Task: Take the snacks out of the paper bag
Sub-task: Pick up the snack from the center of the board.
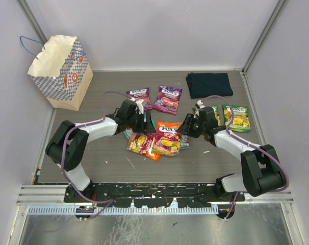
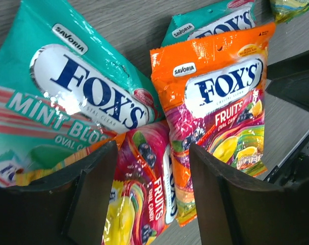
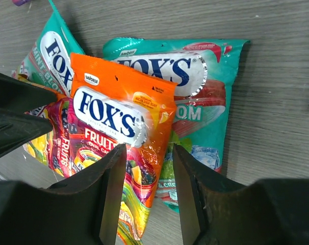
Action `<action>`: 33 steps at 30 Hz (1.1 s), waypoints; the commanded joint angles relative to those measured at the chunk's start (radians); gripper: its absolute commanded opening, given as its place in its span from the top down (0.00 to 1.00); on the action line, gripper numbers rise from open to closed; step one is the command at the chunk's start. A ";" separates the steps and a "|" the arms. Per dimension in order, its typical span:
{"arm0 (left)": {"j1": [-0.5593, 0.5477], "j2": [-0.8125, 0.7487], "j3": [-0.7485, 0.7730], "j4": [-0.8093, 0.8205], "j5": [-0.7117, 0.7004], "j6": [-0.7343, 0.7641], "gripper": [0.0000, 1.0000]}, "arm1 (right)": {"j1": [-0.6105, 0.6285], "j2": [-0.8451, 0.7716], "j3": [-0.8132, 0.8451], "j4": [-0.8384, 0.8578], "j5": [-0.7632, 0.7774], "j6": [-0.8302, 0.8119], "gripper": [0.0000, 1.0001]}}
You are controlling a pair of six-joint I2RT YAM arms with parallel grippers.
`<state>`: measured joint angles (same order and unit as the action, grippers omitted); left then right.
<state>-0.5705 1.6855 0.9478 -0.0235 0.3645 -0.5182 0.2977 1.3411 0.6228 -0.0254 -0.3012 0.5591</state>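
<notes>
**Step in hand.** Unloading is judged to be at or near its end. The paper bag (image 1: 60, 71) stands upright at the far left corner of the table (image 1: 119, 164), well apart from both arms. Its mouth is open, but the inside cannot be read from above.

**Position of parts.** The snacks (image 1: 159, 140) are laid out on the table. Two purple packets (image 1: 168, 98) lie at the far centre and green packets (image 1: 237, 117) lie to the right (one is partly hidden by the right arm). The others form an overlapping pile at the centre. In it, an orange packet (image 3: 119, 117) lies across two teal packets (image 3: 195, 102), with a second Fruits packet (image 2: 144, 178) beside it.

**Grippers.** The left gripper (image 2: 153, 153) is held low over the second Fruits packet, its fingers spread wide with nothing clasped. The right gripper (image 3: 149, 153) is held over the upper right edge of the orange packet, its fingers parted more narrowly. The packet lies flat beneath them and no grip is seen.

**Next move.** Both grippers should be kept low at the pile and closed on the packets. The bag should then be checked. If a packet is left, the mouth must be entered from above and the bag steadied, since light paper is likely to tip.
</notes>
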 commanded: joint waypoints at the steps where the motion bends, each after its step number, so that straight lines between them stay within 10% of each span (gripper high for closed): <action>1: -0.019 0.052 0.055 0.076 0.041 -0.026 0.41 | -0.009 0.010 -0.007 0.082 -0.032 -0.003 0.53; 21: -0.068 0.133 0.077 0.158 0.066 -0.086 0.51 | -0.020 0.062 -0.055 0.170 -0.102 0.007 0.58; 33: -0.068 0.090 0.029 0.246 0.104 -0.144 1.00 | -0.021 -0.004 -0.066 0.166 -0.111 -0.011 0.87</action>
<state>-0.6331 1.8233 0.9897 0.1535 0.4389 -0.6468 0.2790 1.3880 0.5568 0.1123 -0.3985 0.5659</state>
